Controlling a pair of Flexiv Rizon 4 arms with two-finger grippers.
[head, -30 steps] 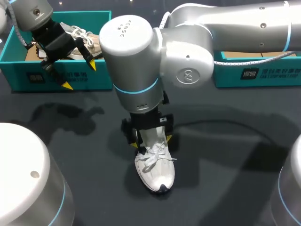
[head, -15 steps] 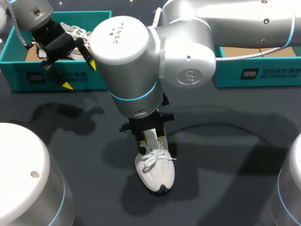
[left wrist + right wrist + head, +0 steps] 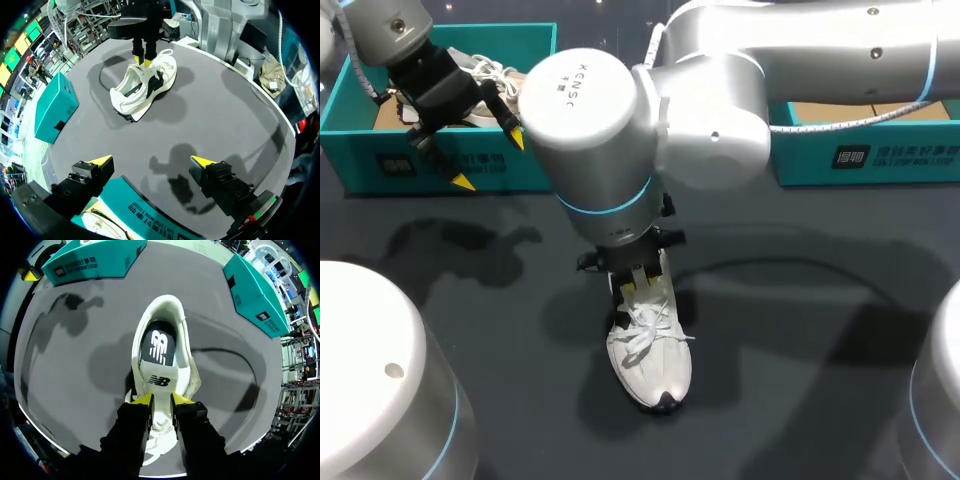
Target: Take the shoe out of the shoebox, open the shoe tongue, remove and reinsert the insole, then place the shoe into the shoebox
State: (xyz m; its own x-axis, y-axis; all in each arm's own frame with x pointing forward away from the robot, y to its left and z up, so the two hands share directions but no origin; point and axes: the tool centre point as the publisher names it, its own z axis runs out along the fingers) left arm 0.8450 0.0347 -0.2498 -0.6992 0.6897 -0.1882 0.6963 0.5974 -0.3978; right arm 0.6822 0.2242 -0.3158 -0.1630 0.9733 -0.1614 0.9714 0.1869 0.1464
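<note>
While gripper (image 3: 161, 399) pinches tongue (image 3: 161, 380), arm (image 3: 620, 110) hides heel (image 3: 165, 307);

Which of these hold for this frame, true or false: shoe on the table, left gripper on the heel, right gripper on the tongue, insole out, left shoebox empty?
1. The white shoe stands on the table, outside the shoebox. True.
2. The left gripper holds the shoe's heel. False: it is open over the teal shoebox, holding nothing.
3. The right gripper pinches the tongue. True.
4. The insole lies on the table beside the shoe. False: it sits inside the shoe.
5. The teal shoebox is empty. False: another shoe lies in it.
</note>
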